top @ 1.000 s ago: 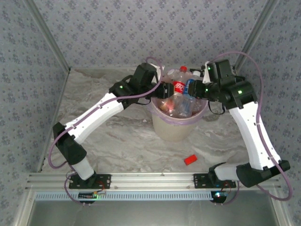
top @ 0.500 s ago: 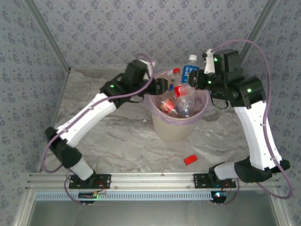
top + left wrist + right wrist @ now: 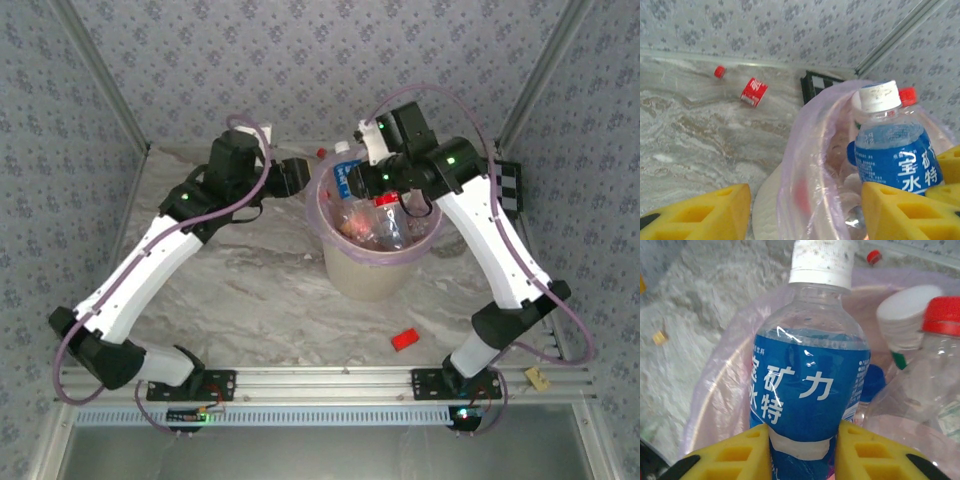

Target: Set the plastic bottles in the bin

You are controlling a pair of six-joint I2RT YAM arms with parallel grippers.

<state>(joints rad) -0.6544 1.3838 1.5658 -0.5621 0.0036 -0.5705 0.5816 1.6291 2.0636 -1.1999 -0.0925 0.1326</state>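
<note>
At left, my left arm [image 3: 150,260] reaches across the marbled bench [image 3: 250,290] — its jaws stand apart, yellow fingers [image 3: 695,212] wide and gripping nothing, just beside the left rim of the bin [image 3: 375,275]. Beyond them a red-labelled bottle [image 3: 747,90] with a red cap lies on its side on the bench close to the back wall, apart from the bin. Centre: the cream bin, lined with a pink-purple bag [image 3: 805,150], holds a heap of clear bottles [image 3: 385,225], a red cap and a white cap among them. Over the bin's far-left side my right jaws are clamped on the lower part of a blue-labelled bottle [image 3: 810,385] with a white cap, held roughly upright above the heap — not let go. Further right, a small red block [image 3: 404,339] lies on the bench in front of the bin, and a black-and-white chequered card [image 3: 510,185] sits by the right wall.
</note>
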